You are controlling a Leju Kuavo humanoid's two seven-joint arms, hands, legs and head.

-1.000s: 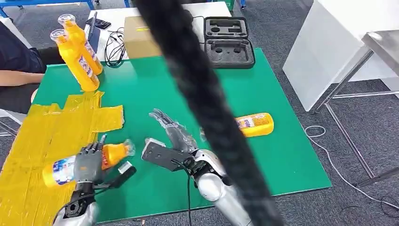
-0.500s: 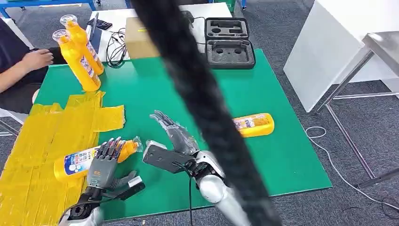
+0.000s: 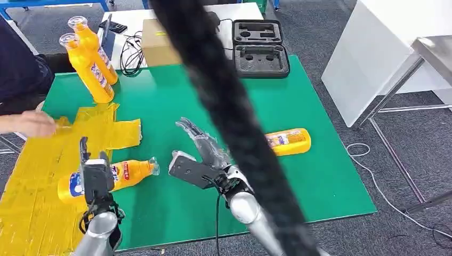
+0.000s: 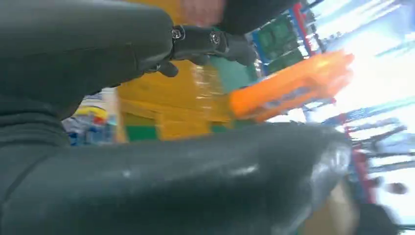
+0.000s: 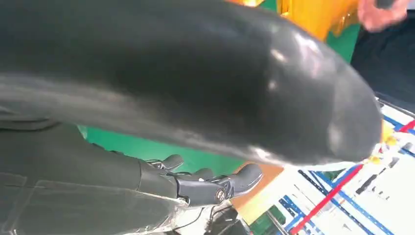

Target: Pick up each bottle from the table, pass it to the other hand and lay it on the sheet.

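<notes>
An orange bottle [image 3: 130,172] lies on its side, its base on the yellow sheet [image 3: 42,160] and its clear cap over the green mat [image 3: 176,101]. My left hand [image 3: 95,178] stands just above the bottle's middle, fingers straight and holding nothing; its wrist view shows the bottle's label [image 4: 93,120] beside it. My right hand [image 3: 198,157] hovers open over the mat right of the cap, fingers spread. A second bottle [image 3: 289,141] lies on the mat farther right. Two more bottles [image 3: 90,72] stand upright at the far left corner.
A person's hand [image 3: 33,124] moves above the sheet's left part. A thick black cable [image 3: 224,106] crosses the head view diagonally. A cardboard box [image 3: 160,45] and a black foam case [image 3: 260,48] sit beyond the mat's far edge.
My left hand set the bottle down, let go and turned upright above it. The person's hand came from the far left over the sheet. My right hand shifted slightly.
</notes>
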